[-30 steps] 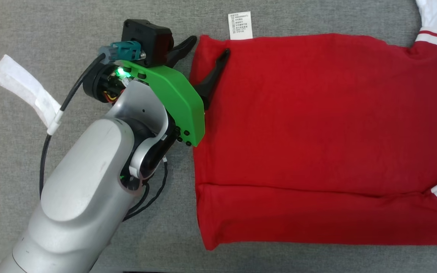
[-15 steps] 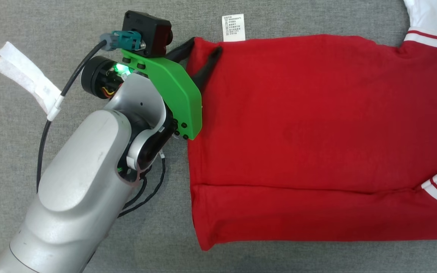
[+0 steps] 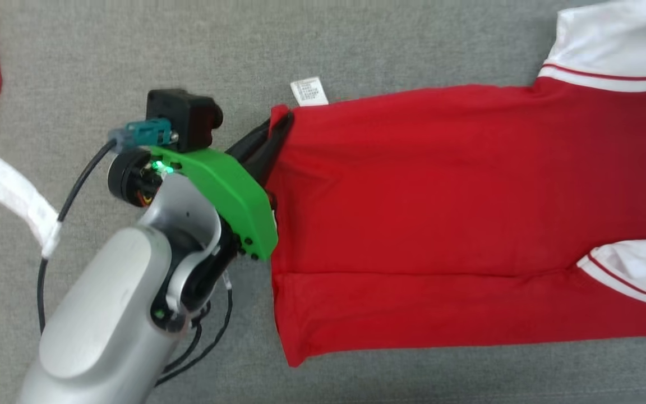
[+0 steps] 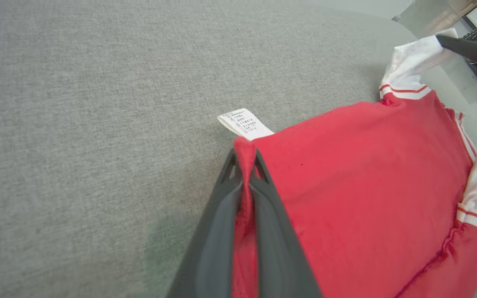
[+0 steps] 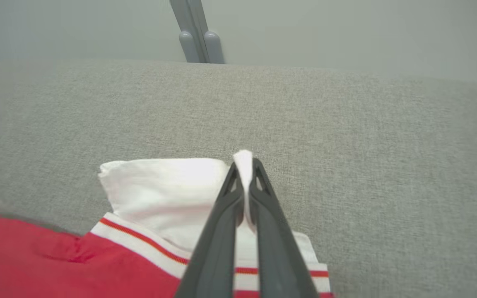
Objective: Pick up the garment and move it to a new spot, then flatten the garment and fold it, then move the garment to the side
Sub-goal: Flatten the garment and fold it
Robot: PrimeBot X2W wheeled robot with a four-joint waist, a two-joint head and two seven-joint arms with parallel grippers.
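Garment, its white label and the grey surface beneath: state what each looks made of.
The garment looks like soft matte knit, probably cotton jersey: fuzzy nap, limp creases. The label seems thin woven or printed fabric tape, smooth, carrying small print. The surface looks like coarse heathered grey textile, matte, with a visible weave.

Fingers of left end effector (image 3: 275, 124), spread a second ago with one on top of garment (image 3: 441, 191) and one off its edge, now pinched on corner beside care label (image 3: 309, 91). Corner fabric bunched into ridge between them. Right end effector (image 5: 244, 165) likewise closed, on garment's white end. Head view shifted: scene lower, tilted.
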